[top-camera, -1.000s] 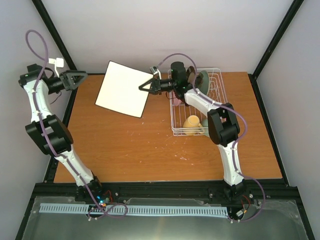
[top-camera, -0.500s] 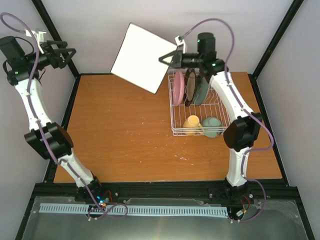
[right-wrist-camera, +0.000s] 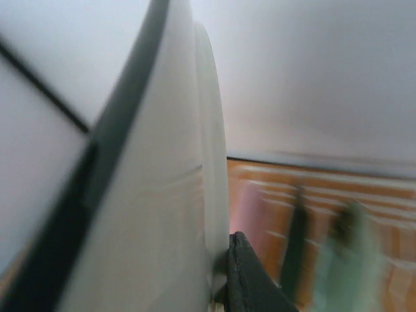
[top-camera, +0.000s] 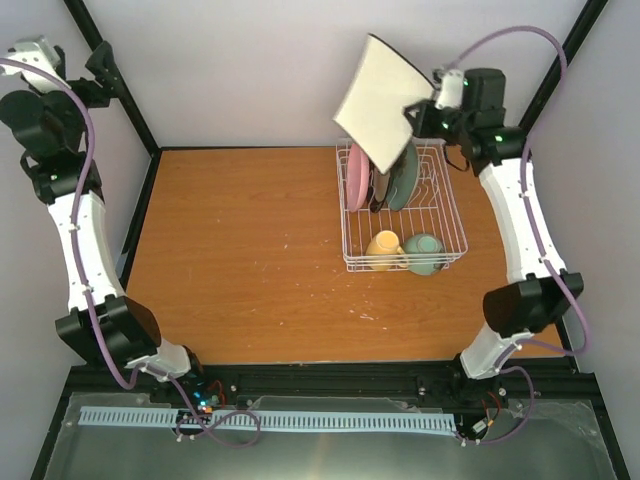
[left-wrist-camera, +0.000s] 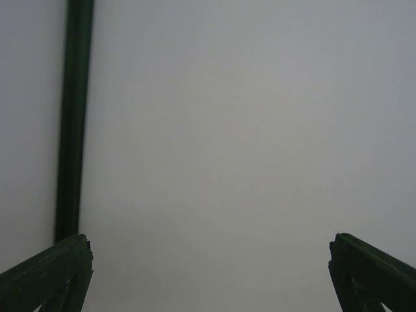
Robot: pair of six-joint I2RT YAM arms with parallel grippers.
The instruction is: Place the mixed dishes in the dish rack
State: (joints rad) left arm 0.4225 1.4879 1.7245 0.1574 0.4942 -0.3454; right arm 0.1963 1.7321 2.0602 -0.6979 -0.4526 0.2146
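Clamping the white square plate (top-camera: 385, 100) tilted above the dish rack (top-camera: 400, 268), the right fingers (right-wrist-camera: 247, 279) hold what looks like the last dish; three round plates (top-camera: 358, 176), mug (top-camera: 384, 247) and bowl (top-camera: 424, 252) sit racked, left fingers (left-wrist-camera: 45, 273) apart.

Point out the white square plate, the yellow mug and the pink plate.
white square plate (top-camera: 376, 97), top view, middle of its flat face.
yellow mug (top-camera: 383, 247), top view, its side.
pink plate (top-camera: 358, 177), top view, its upright face.

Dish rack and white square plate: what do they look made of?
The dish rack looks like thin metal wire with a white coating; the table shows through its open grid. The white square plate is rigid, smooth, white with a dark rim: ceramic or melamine, can't tell.
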